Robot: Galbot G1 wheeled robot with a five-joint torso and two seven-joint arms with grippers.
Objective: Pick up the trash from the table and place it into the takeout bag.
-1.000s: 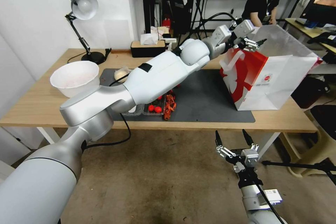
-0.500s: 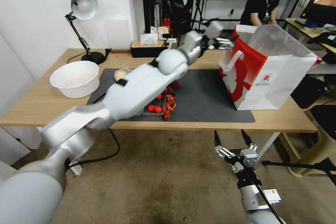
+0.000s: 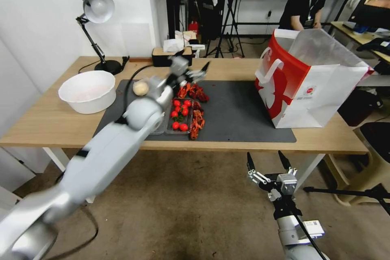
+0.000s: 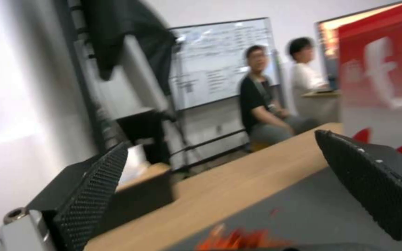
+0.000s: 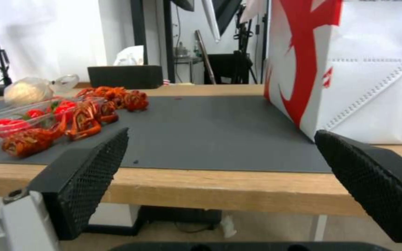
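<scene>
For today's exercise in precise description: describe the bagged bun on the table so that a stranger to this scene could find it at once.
Start at the long light-wood table and its dark grey mat. At the mat's far left corner, just right of the big white bowl, lies the bagged bun. It is the only pale, round, beige item there, wrapped in clear plastic, unlike the red tomatoes and crayfish beside it.

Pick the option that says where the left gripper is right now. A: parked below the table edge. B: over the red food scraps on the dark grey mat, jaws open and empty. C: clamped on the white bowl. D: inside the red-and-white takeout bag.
B: in the head view the left gripper hangs above the red food scraps on the dark grey mat, jaws apart with nothing between them, well clear of the red-and-white takeout bag.
</scene>
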